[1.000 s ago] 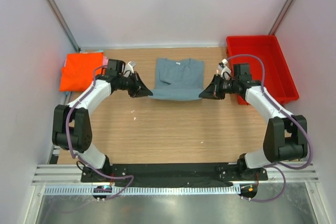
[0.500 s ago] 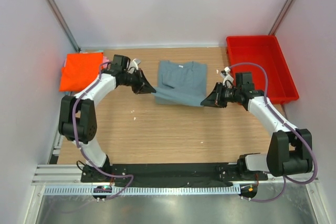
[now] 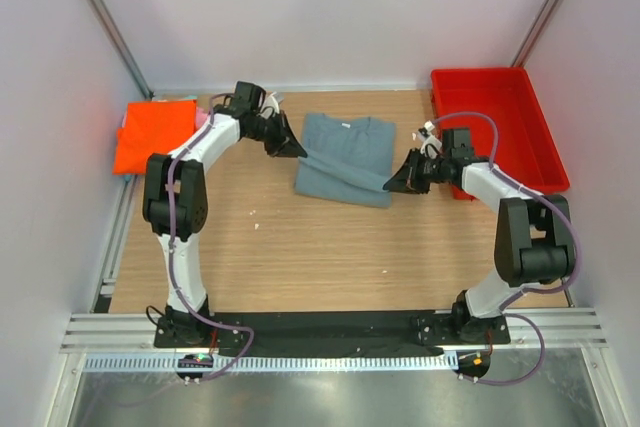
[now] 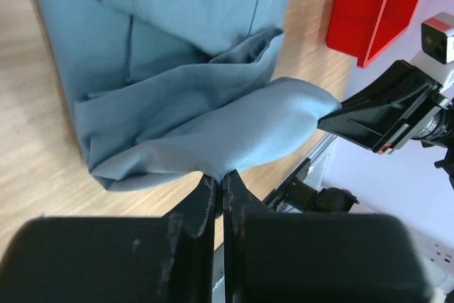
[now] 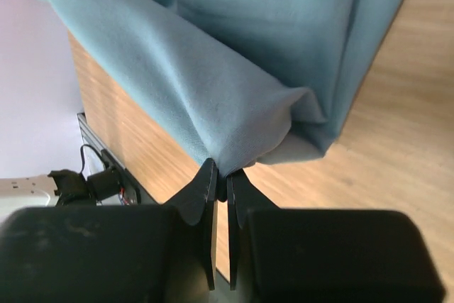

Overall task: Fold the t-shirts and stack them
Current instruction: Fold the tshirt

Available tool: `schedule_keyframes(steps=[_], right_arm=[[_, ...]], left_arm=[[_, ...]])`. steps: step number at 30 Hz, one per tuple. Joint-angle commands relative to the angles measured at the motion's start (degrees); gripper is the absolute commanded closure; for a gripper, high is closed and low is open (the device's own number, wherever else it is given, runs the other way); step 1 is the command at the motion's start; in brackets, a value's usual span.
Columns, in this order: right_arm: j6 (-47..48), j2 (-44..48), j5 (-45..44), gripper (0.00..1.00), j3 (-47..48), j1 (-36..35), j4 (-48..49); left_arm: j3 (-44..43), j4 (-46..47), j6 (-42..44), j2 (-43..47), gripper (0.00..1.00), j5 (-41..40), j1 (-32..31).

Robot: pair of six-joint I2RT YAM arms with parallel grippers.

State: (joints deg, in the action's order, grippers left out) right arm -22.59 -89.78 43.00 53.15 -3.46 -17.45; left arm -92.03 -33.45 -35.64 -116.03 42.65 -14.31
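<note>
The grey-blue t-shirt (image 3: 345, 159) lies partly folded at the back middle of the table, its white neck label at the far edge. My left gripper (image 3: 296, 149) is shut on the shirt's left corner (image 4: 234, 140), which is lifted toward the collar. My right gripper (image 3: 391, 185) is shut on the shirt's lower right corner (image 5: 234, 115), low over the table. The cloth hangs taut between the two grippers. The bright orange shirt (image 3: 152, 135) lies folded at the far left, with a sliver of the pink shirt (image 3: 201, 116) showing at its right edge.
A red plastic bin (image 3: 498, 127) stands at the back right, just behind my right arm; it also shows in the left wrist view (image 4: 376, 8). Bare wooden table (image 3: 320, 257) stretches in front of the shirt. White walls close the back and sides.
My left gripper has carried its corner of the grey-blue shirt back toward the collar. My right gripper has stayed near the lower right corner. The shirt's front edge now runs slanted.
</note>
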Motion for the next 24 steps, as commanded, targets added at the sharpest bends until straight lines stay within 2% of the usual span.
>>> schedule_keyframes(steps=[1, 4, 10, 14, 15, 16, 17, 18, 20, 21, 24], right_arm=[[-0.08, -2.76, -1.17, 0.99, 4.32, 1.09, 5.14], [-0.44, -4.61, -1.43, 0.99, 7.65, 1.27, 6.90], [-5.88, -11.11, -2.31, 0.98, 17.94, 2.76, 13.49], [-9.39, -18.93, -5.03, 0.98, 25.94, 2.76, 17.09], [-10.88, -22.60, -5.30, 0.98, 28.83, 2.76, 20.67], [-11.42, -24.81, -4.86, 0.93, 30.77, 2.76, 20.88], [-12.21, -27.01, -4.42, 0.82, 32.88, 2.67, 20.88], [-13.17, -30.60, -4.25, 0.66, 36.03, 2.76, 20.10], [-13.01, -30.81, -5.38, 0.58, 35.54, 2.76, 21.92], [-11.96, -28.98, -5.56, 0.46, 34.23, 2.76, 23.33], [-6.52, -22.49, -6.35, 0.41, 30.72, 2.76, 23.17]], left_arm=[[-8.84, -2.14, 3.73, -1.21, 1.00, -2.66, 0.59], [-12.81, -2.32, 4.00, -3.41, 1.00, -3.45, 0.51], [-27.40, -1.44, 5.40, -13.07, 1.00, -6.43, 0.33], [-37.85, 4.77, 6.28, -20.54, 1.00, -10.39, 0.16], [-40.92, 7.15, 6.46, -21.95, 0.96, -11.09, -0.02], [-42.69, 9.70, 6.89, -25.27, 0.67, -12.06, -0.19], [-44.27, 13.20, 9.33, -26.52, 0.51, -15.55, -0.37], [-48.29, 13.32, 12.40, -28.01, 0.27, -18.45, -1.50], [-50.96, 12.02, 17.69, -29.43, 0.17, -25.47, -2.74], [-51.06, 12.27, 18.32, -28.91, 0.14, -26.30, -3.27], [-46.34, 12.62, 15.70, -24.35, 0.09, -26.14, -3.01]])
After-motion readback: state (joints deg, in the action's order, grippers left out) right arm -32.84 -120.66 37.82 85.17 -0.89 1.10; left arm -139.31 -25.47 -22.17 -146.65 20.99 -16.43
